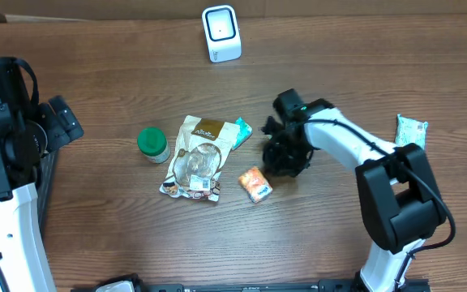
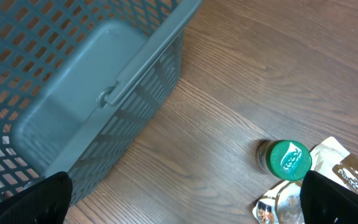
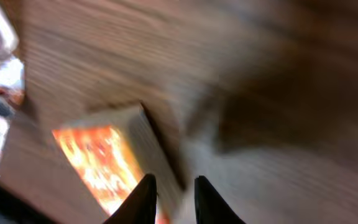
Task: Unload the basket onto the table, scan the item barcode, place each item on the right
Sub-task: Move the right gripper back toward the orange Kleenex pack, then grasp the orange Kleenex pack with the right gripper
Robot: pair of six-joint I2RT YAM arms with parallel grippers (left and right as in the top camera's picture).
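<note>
A wooden table seen from above. A small orange box (image 1: 255, 184) lies near the middle, just beside a foil pouch (image 1: 194, 158). The right gripper (image 3: 171, 200) is low at the box's edge, its fingers a slim gap apart. Blur hides whether they grip it. The left gripper (image 2: 188, 202) hangs wide open and empty near a basket (image 2: 73, 93). The box looks light and stiff and is likely to skid, so it is best pinched across its narrow sides.
</note>
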